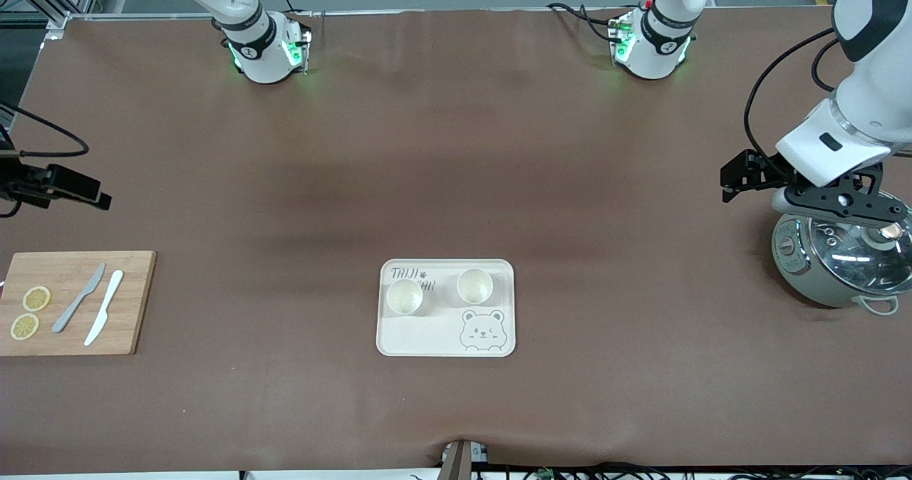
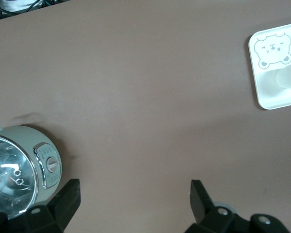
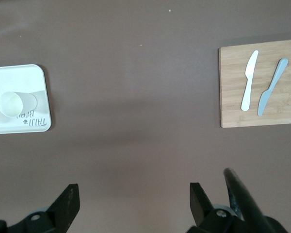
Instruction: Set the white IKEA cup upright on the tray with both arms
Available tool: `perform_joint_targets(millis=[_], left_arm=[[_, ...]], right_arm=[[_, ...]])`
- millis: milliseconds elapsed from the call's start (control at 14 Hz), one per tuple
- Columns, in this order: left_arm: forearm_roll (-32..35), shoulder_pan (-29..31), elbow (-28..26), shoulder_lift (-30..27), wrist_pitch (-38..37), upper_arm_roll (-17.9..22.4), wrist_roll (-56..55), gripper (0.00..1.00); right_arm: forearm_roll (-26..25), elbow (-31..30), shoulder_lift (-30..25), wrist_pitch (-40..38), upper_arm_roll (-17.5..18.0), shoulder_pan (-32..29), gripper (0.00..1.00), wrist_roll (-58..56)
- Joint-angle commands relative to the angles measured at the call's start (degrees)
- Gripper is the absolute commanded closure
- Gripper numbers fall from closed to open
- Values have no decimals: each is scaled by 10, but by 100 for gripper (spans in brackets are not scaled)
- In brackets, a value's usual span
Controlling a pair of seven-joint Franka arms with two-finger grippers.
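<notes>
**Two cups upright on the tray, both grippers wide apart and empty**

You have the tray [image 1: 445, 337] lying on the brown table [image 1: 456, 181], about midway between the two arms' ends and toward the front camera's edge. Two white cups stand upright on it, mouths up, side by side and apart from each other. One cup [image 1: 404, 297] sits over the grey lettering, toward the right arm's end of the tray. The other cup [image 1: 474, 285] stands toward the left arm's end, just above the bear-face drawing [image 1: 482, 330].

Your left gripper [image 2: 133, 194] hangs over the left arm's end of the table, right beside a grey-green cooker [image 1: 837, 266] with a glass lid. Its fingers stand well apart with only bare table between them; nothing is held.

Your right gripper [image 3: 133, 194] is up over the right arm's end of the table, near a wooden cutting board [image 1: 71, 302]. Its fingers are likewise spread wide, with nothing between them.

On the board you can note a grey knife [image 1: 79, 298] and a white knife [image 1: 104, 307] lying side by side, plus two lemon slices [image 1: 30, 312] at the board's outer edge.

Both grippers are well away from the tray.
</notes>
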Motion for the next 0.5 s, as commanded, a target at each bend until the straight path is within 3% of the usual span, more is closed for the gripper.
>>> perform_joint_targets(millis=[0,430], left_arm=[[13,3,6,2,4,-3,-5,0],[13,3,4,3,4,-3,-6,0]], right_arm=[[-7,-78,-59,23,8,-4,0,0],[-23,-165,-102,89,8,-2,0,-1]])
